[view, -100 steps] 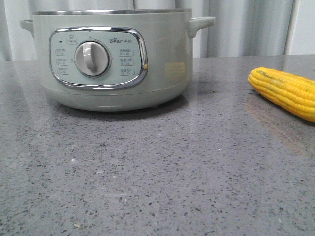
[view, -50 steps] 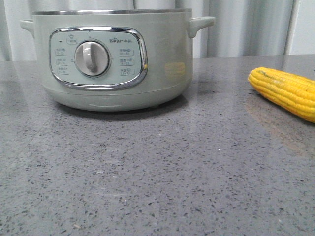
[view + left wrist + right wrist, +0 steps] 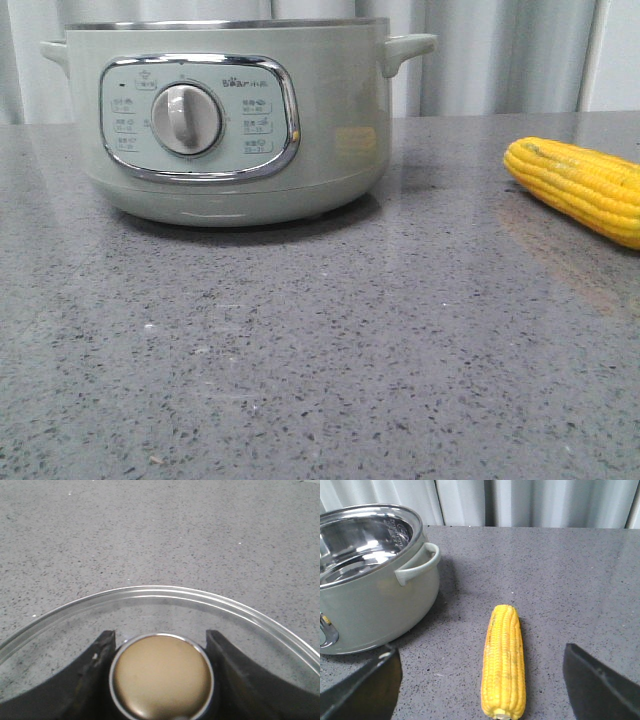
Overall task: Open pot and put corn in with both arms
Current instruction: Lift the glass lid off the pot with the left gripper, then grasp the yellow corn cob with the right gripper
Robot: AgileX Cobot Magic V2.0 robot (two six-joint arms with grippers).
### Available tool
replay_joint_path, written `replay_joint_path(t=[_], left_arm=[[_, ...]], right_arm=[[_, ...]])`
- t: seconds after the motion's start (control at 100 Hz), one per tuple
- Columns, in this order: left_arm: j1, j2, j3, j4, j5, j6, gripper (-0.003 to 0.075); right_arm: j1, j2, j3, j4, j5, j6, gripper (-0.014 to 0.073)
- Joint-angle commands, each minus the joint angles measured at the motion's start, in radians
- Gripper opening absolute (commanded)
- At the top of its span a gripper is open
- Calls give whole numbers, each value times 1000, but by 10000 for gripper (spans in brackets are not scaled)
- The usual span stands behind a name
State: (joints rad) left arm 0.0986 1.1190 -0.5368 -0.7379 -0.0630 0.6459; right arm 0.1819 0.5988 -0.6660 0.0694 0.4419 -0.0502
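So nearest in the front view, just speckled grey stone-look table (image 3: 300, 380) is seen, smooth and a bit shiny. Further back, the pot (image 3: 225, 120) is sat on the left side: round, pale green, with a chrome-framed panel (image 3: 200, 117), a grey dial (image 3: 186, 119), two small side handles and a steel rim. Its inside can't be seen from this low angle. The corn (image 3: 580, 188) is laid on the table off to the right, well apart from the pot, and is cut off by the picture's edge. Pale curtains are hung behind it all.

The inside is only shown by the right wrist view: the pot (image 3: 370, 575) is lidless, a shiny steel bowl is seen, and nothing can be made out in it. In that view the whole cob (image 3: 504, 661) is shown too, bright yellow with neat kernel rows, lying flat on the table beside the pot, not touching. The right gripper (image 3: 482, 680) is spread wide, with the corn framed between the dark fingers (image 3: 367, 687) but not touched.

The lid (image 3: 165, 605) is only shown by the left wrist view: clear glass, round, with a brassy domed knob (image 3: 161, 676) ringed in chrome. The left gripper (image 3: 161, 680) is clamped on that knob, a black finger pressed at either side, and the lid is held over bare table.
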Motion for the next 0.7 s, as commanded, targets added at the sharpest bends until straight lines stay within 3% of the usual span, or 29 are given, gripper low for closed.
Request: replay_joint_path(t=[0.0,0.39,0.45,0.61,0.69], left_arm=[[0,-11,-29,-5,-115,-3,127],[0,100,-29,-5,-115,-3,132],[0,106,-29,-6,-115,-3,183],[0,106,-29,-14,-115,-3,419],[0,104,-29,-14,-115,-3,445]], right_arm=[[-7,8,-36,0,-70,-4,551],[-7,8,-36,1,-70,-4,550],[-7,8,-36,1,-70,-4,550],[-7,8,-36,2,-70,-4,550],[-7,9,-36,2,-73,-4,550]])
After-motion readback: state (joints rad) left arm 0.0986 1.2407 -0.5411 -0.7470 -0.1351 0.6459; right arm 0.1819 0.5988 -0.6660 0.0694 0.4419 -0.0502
